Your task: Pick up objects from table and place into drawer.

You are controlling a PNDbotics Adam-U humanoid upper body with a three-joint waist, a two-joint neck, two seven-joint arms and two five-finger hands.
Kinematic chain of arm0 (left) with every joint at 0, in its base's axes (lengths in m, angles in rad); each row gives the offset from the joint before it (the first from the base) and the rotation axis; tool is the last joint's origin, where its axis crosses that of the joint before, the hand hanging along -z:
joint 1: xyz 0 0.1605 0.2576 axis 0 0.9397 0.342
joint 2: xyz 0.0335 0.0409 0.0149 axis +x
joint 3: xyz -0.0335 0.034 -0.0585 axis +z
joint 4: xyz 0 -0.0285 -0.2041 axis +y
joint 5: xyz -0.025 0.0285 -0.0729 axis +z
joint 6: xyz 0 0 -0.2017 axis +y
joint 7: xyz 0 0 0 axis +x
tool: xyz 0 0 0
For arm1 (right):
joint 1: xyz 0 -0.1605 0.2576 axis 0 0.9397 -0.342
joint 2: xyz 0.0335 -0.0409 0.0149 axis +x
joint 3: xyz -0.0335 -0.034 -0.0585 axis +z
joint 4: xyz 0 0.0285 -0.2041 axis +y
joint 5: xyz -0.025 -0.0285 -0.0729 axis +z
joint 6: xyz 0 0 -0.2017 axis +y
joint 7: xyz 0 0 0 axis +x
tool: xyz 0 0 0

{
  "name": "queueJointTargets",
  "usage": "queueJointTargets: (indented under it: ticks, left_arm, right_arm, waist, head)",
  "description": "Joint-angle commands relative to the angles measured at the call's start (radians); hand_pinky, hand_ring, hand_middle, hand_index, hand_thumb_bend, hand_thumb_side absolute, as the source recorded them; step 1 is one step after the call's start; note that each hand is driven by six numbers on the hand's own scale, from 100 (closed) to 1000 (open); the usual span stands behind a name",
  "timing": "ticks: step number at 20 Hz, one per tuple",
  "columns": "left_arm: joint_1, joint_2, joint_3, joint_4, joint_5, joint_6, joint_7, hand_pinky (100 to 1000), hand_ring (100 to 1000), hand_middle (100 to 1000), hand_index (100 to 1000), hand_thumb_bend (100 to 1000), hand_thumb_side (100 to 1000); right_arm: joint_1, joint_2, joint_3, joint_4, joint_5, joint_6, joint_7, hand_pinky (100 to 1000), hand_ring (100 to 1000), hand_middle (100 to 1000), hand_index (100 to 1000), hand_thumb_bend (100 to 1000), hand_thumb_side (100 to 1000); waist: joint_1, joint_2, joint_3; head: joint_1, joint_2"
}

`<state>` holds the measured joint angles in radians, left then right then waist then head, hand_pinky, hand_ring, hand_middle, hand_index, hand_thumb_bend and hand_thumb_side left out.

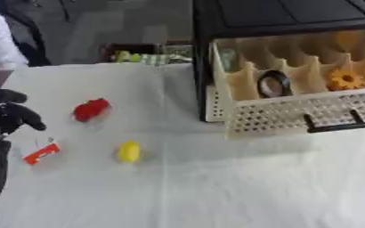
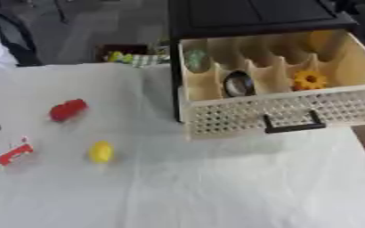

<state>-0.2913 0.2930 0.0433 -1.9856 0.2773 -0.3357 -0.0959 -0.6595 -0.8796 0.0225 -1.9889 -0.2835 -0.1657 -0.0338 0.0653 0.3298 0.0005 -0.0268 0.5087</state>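
While the left hand (image 1: 6, 113) hovers curled and empty, three items lie on the table (image 1: 216, 187): one red (image 1: 91, 109), one yellow (image 1: 129, 151), one red-and-white (image 1: 42, 153).

Left hand (image 1: 6, 116) cut by left edge; pale green shape (image 2: 195, 59) in drawer (image 2: 279, 113) too blurred.

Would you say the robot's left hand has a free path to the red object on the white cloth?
Probably yes. The left hand hovers at the table's left edge, and only bare cloth lies between it and the red object; the yellow object sits off to the side.
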Motion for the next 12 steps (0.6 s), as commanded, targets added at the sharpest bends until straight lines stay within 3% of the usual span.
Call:
queueJointTargets:
  ticks: [1,4,12]
  left_arm:
    - [-0.015,0.076,0.019,-0.014,-0.011,-0.043,0.022,486,538,620,706,100,725]
    - [-0.022,0.126,0.029,-0.014,-0.047,-0.075,0.05,487,543,632,721,100,649]
    - [-0.046,0.287,0.044,-0.014,-0.198,-0.12,0.146,505,573,679,782,100,507]
  right_arm:
    - [-0.019,0.003,-0.008,-0.011,-0.031,-0.025,-0.018,494,549,271,763,107,1000]
    - [-0.025,0.02,-0.007,-0.011,-0.033,-0.059,-0.01,621,641,349,812,119,1000]
    - [-0.039,0.068,-0.013,-0.011,-0.053,-0.099,-0.011,701,705,427,852,152,1000]
  waist:
    - [0.0,-0.012,0.002]
    - [0.008,-0.009,0.004]
    - [0.03,-0.001,0.004]
  head:
    - [0.008,0.007]
    - [0.018,0.014]
    - [0.048,0.018]
